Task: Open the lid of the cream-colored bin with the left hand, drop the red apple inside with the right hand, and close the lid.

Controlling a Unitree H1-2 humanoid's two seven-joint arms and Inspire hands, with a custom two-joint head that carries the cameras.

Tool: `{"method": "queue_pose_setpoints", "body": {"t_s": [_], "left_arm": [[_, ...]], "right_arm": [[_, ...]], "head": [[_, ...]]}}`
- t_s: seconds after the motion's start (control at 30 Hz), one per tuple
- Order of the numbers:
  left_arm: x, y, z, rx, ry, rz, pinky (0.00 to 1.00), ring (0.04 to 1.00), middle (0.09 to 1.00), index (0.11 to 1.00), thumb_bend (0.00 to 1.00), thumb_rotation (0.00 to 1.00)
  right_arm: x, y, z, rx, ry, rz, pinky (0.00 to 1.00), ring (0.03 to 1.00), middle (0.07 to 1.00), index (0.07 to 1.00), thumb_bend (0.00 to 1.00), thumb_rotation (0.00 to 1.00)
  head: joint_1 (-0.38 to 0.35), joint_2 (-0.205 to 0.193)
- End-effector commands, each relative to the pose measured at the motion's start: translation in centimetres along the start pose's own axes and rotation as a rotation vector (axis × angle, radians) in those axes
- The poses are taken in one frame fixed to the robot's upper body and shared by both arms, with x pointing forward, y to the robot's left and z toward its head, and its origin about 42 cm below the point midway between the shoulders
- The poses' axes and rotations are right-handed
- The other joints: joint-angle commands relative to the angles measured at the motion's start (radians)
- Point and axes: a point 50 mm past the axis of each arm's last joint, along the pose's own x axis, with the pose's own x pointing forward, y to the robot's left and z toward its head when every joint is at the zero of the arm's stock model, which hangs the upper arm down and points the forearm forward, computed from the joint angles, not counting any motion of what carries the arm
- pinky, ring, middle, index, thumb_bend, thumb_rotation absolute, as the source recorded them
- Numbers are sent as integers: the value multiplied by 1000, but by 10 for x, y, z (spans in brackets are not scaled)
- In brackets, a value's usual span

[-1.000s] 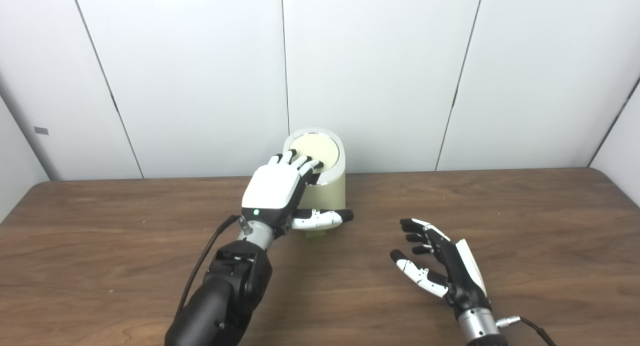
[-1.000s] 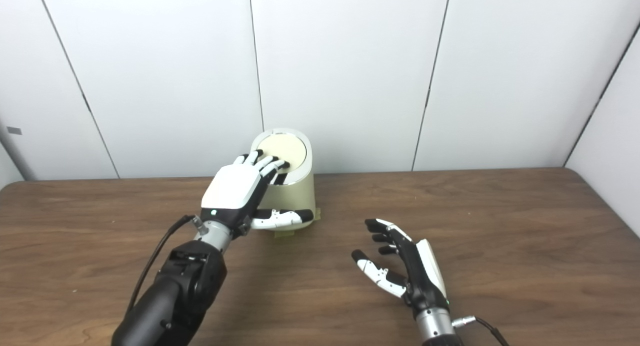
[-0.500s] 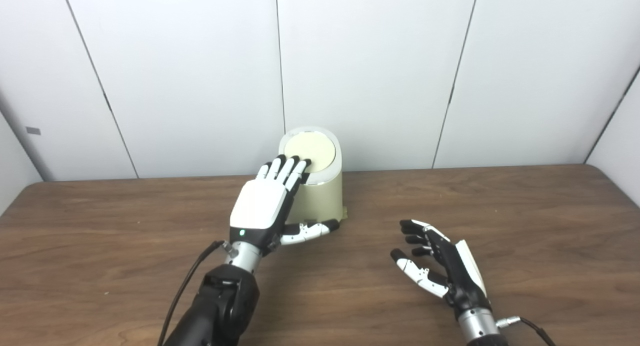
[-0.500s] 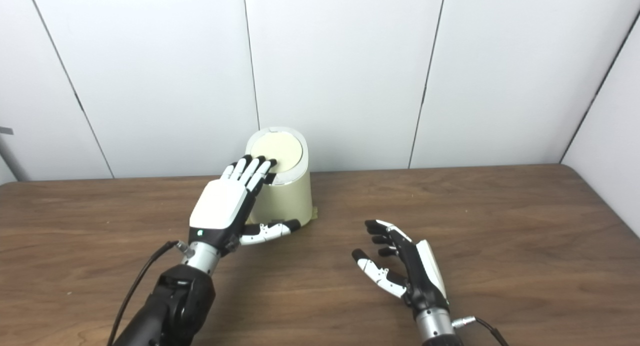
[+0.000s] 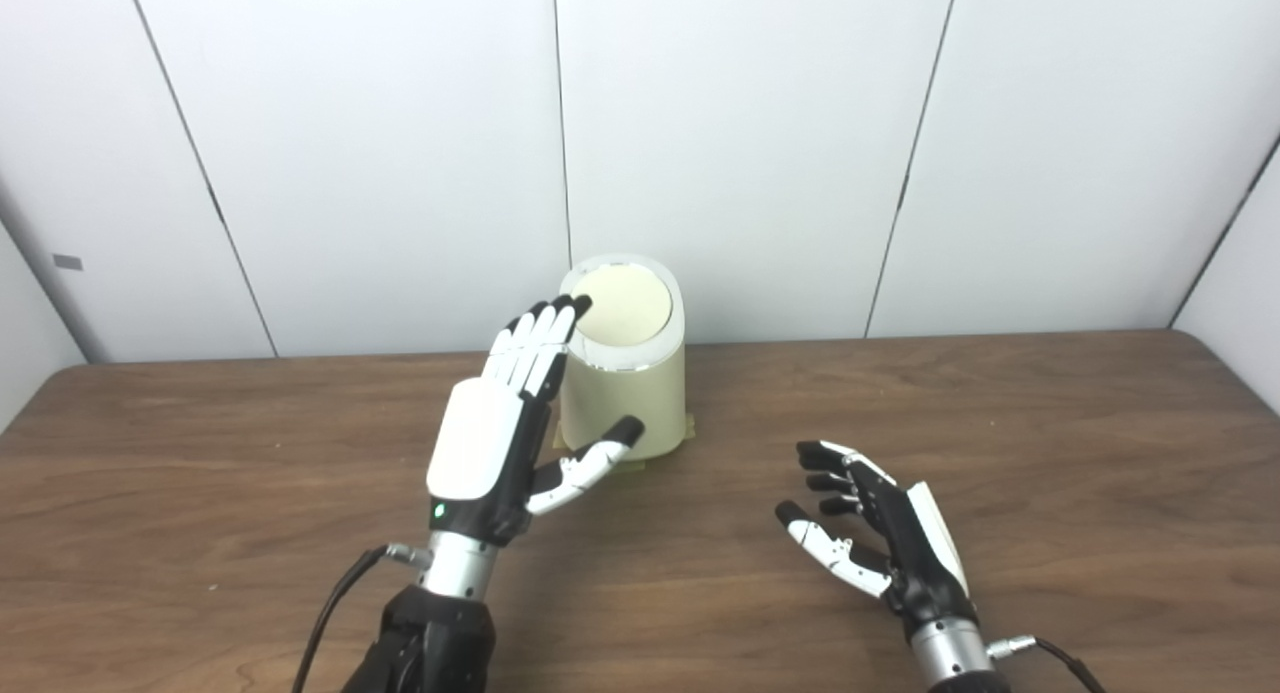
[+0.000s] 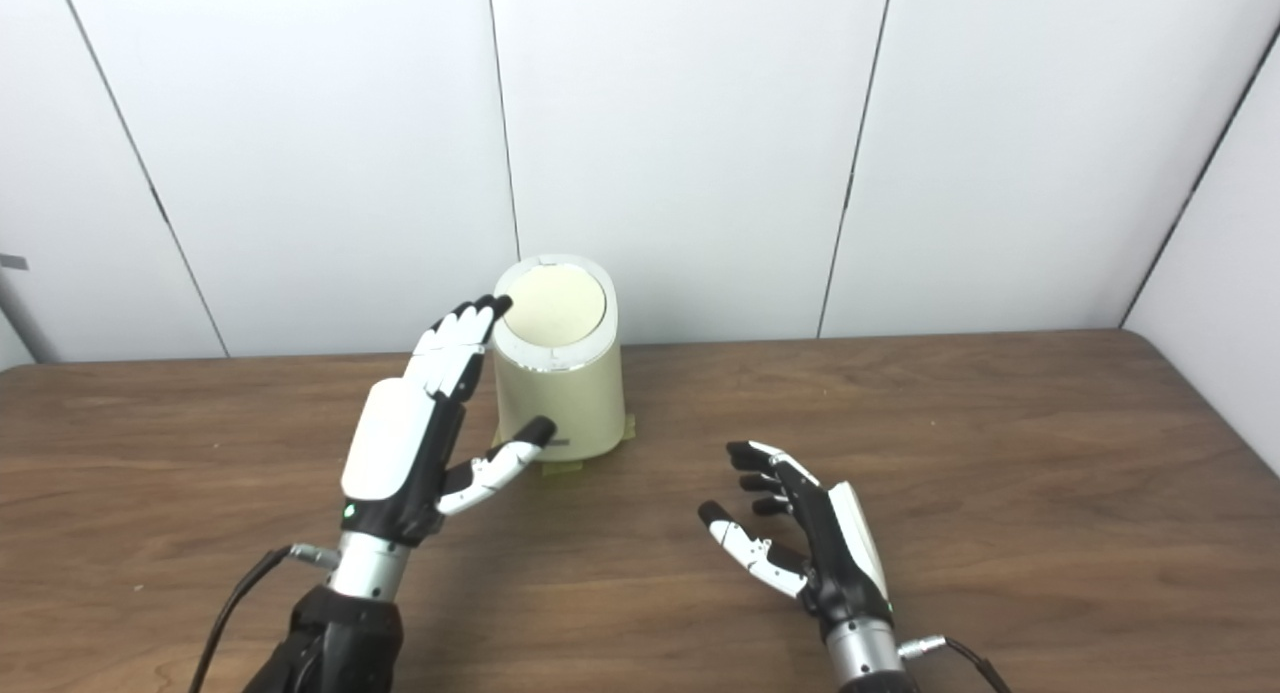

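Bin [image 5: 625, 393] upright, long axis vertical, lid [image 5: 620, 306] shut, facing camera.

Bright, even light falls from overhead, leaving the white wall panels [image 5: 740, 143] nearly washed out. Shadows on the brown table [image 5: 1050, 453] are soft and faint, pooling just under the two hands and the bin [image 5: 625, 393]. Both views look slightly soft, with mild bending of lines at the edges.

The bin [image 5: 625, 393] is showing cream with a paler lid [image 5: 620, 306]; both hands, left [image 5: 490, 443] and right [image 5: 890, 533], are wearing white over black; the table [image 5: 1050, 453] is showing dark brown woodgrain.
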Motion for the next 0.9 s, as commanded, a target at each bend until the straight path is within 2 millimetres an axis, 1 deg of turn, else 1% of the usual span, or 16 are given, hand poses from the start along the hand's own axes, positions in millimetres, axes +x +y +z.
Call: {"method": "queue_pose_setpoints", "body": {"t_s": [0.0,0.1,0.13,0.2,0.33,0.37,0.5,0.57,0.67,0.73,0.8,0.87], "left_arm": [[6,14,9,-114,-48,103,988,991,999,994,367,991],[-16,29,5,-242,21,126,973,985,979,968,376,1000],[-24,34,3,-276,39,127,949,971,969,958,381,1000],[-37,40,0,-305,59,126,935,962,959,950,375,1000],[-64,52,-6,-333,101,111,900,938,940,925,352,1000],[-69,54,-8,-340,107,105,899,935,937,919,343,1000],[-90,59,-17,-341,141,82,873,912,917,896,337,1000],[-97,61,-21,-363,163,79,863,906,909,885,332,1000],[-102,61,-25,-393,191,76,863,905,908,885,308,1000],[-104,60,-27,-422,220,76,850,897,900,875,267,1000],[-106,60,-30,-442,243,73,835,888,890,863,245,979],[-107,58,-31,-473,258,72,831,880,882,853,222,932]], "right_arm": [[6,-6,17,7,-74,-21,666,750,782,774,264,448],[5,-7,18,32,-90,-17,663,746,778,771,274,477],[5,-8,18,39,-94,-18,652,738,771,767,286,486],[5,-9,18,42,-103,-23,644,729,766,762,296,489],[6,-11,17,26,-139,-50,619,710,742,737,264,374],[6,-12,17,32,-146,-55,608,703,735,729,255,332],[7,-13,16,46,-157,-67,567,681,719,713,243,297],[6,-14,17,51,-153,-73,562,684,719,710,239,304],[6,-15,16,59,-146,-84,579,701,731,719,241,316],[5,-15,16,71,-140,-94,589,702,734,722,246,316],[4,-15,16,82,-139,-104,589,696,730,721,250,304],[4,-15,16,86,-140,-114,589,686,719,710,251,273]], "head": [[-1,3],[-1,6],[-3,7],[-3,9],[5,11],[5,11],[2,12],[3,13],[2,14],[0,16],[0,17],[-2,21]]}}
